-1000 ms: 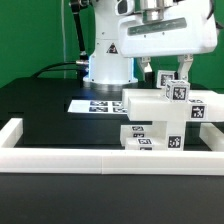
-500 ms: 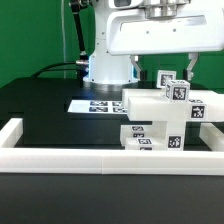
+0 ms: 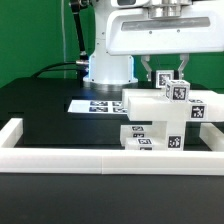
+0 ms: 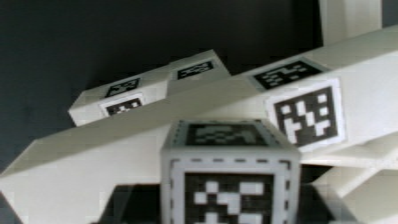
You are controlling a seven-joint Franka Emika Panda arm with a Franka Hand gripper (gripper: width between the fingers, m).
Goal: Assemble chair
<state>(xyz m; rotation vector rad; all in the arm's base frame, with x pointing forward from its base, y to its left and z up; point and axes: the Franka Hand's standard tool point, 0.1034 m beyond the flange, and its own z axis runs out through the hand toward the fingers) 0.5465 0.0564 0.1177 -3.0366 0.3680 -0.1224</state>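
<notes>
Chair parts are sitting in a stacked cluster on the black table, toward the exterior view's right, just inside the long low white border frame that is running along the near edge. A flat white slab is lying across the top of the cluster, with tagged blocks showing beneath it, and a short square post is standing upright at the back of the slab. The gripper is hanging directly over this post, with its fingers closed in against the post's two sides and clamping it near the top. In the wrist view the post is filling the foreground, its tagged top and front faces both showing, while the slab is slanting behind it. Behind the parts, the marker board is lying flat on the table in front of the arm's white base.
</notes>
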